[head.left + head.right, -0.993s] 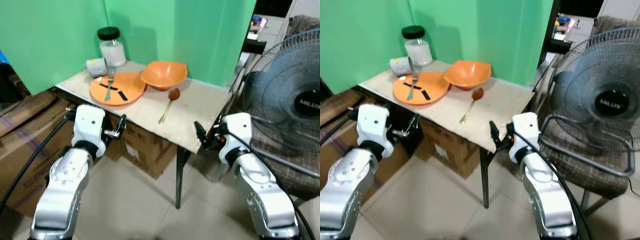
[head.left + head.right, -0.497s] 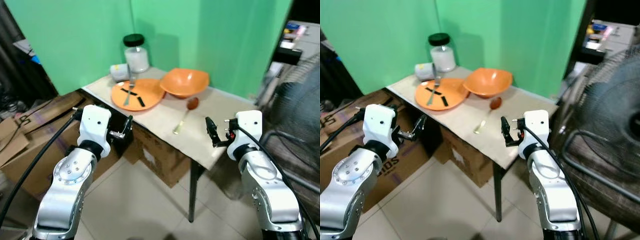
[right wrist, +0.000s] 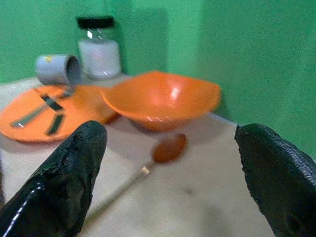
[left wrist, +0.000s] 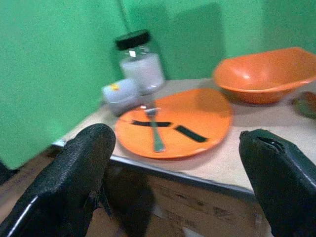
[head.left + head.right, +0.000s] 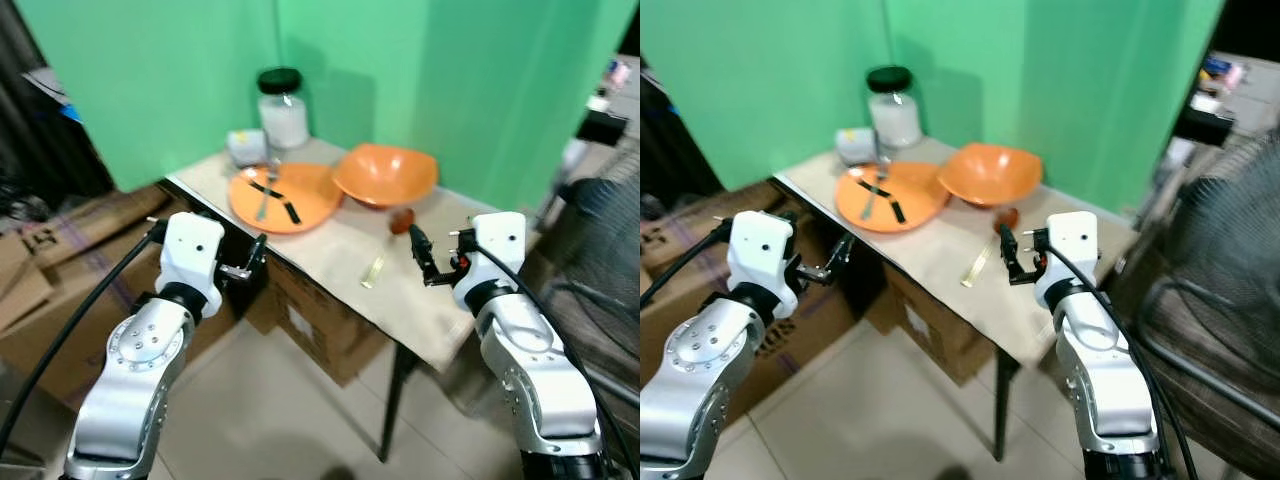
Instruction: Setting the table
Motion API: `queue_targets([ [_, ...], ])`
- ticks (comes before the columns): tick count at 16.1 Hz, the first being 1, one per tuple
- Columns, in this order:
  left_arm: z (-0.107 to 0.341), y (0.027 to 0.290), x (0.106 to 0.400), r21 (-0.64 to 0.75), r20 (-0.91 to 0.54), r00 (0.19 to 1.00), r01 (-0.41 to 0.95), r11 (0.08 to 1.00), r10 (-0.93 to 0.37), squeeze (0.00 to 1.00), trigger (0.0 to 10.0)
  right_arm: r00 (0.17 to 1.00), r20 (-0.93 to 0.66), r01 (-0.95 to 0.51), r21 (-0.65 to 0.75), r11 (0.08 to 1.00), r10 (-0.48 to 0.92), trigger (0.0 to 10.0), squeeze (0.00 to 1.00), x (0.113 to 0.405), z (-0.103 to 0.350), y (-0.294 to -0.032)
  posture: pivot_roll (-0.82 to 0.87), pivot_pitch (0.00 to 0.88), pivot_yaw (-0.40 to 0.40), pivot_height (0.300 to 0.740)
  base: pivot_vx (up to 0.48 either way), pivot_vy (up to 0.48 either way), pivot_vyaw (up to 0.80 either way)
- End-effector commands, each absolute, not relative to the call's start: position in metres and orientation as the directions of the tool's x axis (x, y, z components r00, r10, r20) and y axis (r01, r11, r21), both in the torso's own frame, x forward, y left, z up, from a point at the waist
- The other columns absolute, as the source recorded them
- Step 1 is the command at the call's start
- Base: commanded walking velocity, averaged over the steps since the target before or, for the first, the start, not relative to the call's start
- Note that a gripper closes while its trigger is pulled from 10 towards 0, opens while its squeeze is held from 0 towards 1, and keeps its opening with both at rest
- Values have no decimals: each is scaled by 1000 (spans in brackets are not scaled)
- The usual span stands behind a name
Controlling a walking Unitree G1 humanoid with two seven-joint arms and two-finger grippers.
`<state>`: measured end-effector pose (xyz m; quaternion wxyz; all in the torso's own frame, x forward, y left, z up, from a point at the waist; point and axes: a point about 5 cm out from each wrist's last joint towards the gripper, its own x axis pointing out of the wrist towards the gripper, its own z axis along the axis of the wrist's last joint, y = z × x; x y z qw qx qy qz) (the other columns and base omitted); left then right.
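Note:
An orange plate (image 5: 285, 196) lies on the small table (image 5: 330, 240), carrying a fork (image 4: 154, 129) and two black strips. An orange bowl (image 5: 386, 175) sits beside the plate. In front of the bowl lies a spoon (image 5: 388, 243) with a brown head and gold handle. My right gripper (image 5: 420, 255) is open and hovers over the table's near edge, close to the spoon (image 3: 165, 150). My left gripper (image 5: 258, 255) is open and held just off the table's left edge, facing the plate (image 4: 197, 113).
A black-lidded jar (image 5: 282, 108) and a grey cup (image 5: 246, 147) lying on its side stand behind the plate. Cardboard boxes (image 5: 70, 260) sit under and left of the table. A fan (image 5: 610, 250) stands at the right. A green wall backs the table.
The camera has swung. My right gripper has moved to over the tabletop beside the spoon.

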<state>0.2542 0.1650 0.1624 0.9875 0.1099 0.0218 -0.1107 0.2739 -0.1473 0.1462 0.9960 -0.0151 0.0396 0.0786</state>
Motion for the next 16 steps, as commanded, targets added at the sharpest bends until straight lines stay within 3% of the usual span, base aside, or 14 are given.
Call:
queue_targets([
  [1, 165, 170, 254, 219, -62, 977, 212, 952, -203, 0, 10000, 981, -69, -185, -10, 983, 184, 10000, 0, 277, 151, -139, 107, 0, 58, 740, 292, 0, 0],
  [4, 165, 169, 255, 222, -65, 975, 220, 950, -210, 0, 10000, 983, -62, -172, -8, 985, 171, 10000, 0, 279, 153, -141, 105, 0, 59, 740, 290, 0, 0],
  [13, 158, 162, 249, 238, -122, 938, 344, 908, -323, 0, 10000, 975, -96, -209, -90, 974, 201, 10000, 0, 299, 157, -137, 93, 0, 60, 740, 0, 0, 0],
  [14, 158, 163, 249, 243, -130, 933, 358, 902, -336, 0, 10000, 967, -99, -243, -69, 968, 235, 10000, 1000, 308, 159, -132, 91, 0, 62, 740, 0, 0, 0],
  [16, 156, 163, 251, 240, -152, 919, 392, 888, -364, 0, 10000, 951, -130, -295, -105, 950, 281, 10000, 1000, 327, 156, -124, 87, 0, 76, 740, 0, 0, 0],
])
